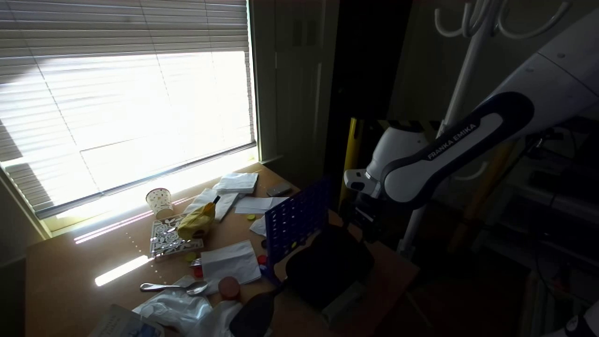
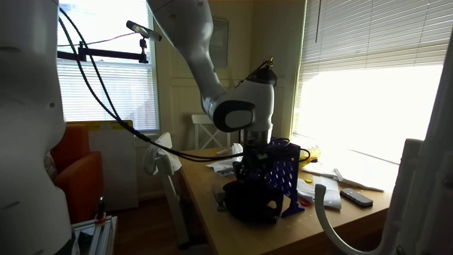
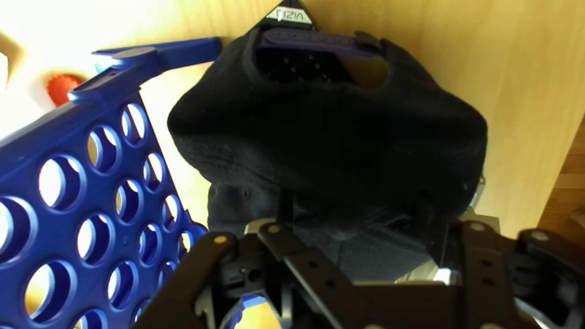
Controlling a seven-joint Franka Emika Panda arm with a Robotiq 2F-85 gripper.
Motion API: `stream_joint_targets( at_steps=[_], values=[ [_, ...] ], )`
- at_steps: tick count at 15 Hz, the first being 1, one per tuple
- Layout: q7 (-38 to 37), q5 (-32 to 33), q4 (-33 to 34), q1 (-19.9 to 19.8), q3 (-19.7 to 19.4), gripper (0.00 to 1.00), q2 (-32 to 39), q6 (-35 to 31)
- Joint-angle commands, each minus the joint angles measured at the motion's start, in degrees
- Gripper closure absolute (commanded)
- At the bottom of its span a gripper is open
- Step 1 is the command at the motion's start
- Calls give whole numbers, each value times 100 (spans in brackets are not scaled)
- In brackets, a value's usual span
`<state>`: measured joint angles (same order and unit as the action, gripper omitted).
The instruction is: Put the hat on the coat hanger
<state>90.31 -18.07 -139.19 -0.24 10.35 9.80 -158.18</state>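
Although my pincer (image 3: 361,224) hangs over the hat (image 3: 320,132), I judge that only the approach is done. My two fingers (image 3: 285,210) stand well apart, and between them I see a part of the soft dark cloth. Whether one of them touches it, I cannot tell. The hat lies on the table (image 3: 516,169), with its strap and back hole at the side away from my fingers, and it is close beside the blue game board (image 3: 125,240). The next step, in my opinion, is to bring the fingers together on the cloth and then to lift, with attention that the board is not pulled over.

Above the pincer, my wrist (image 2: 256,136) points almost straight down to the table. From there my arm (image 2: 203,67) bends at the joint and rises steeply, out of the top of the same exterior view.

Farther away, off the table and partly behind my arm in an exterior view, stands the coat hanger (image 1: 461,84). No hat is on the white hooks (image 1: 437,19) which I can see, so the carrying, the hanging and the letting go are all left to do.
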Motion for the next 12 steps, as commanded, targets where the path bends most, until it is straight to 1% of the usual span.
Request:
stream_joint_targets(
  at_steps=[1, 2, 3, 4, 6, 8, 10, 11, 12],
  values=[
    [125, -134, 72, -91, 104, 40, 105, -123],
    [144, -152, 77, -100, 117, 43, 96, -114],
    [143, -155, 83, -104, 122, 52, 96, -118],
    [146, -163, 91, -109, 128, 64, 102, -123],
    [152, -172, 98, -116, 137, 81, 110, -128],
    [159, -181, 105, -119, 145, 95, 116, -126],
    [173, -209, 107, -124, 161, 98, 113, -123],
    [157, -203, 102, -120, 163, 94, 94, -117],
    [141, -240, 96, -120, 178, 95, 41, -87]
  ],
)
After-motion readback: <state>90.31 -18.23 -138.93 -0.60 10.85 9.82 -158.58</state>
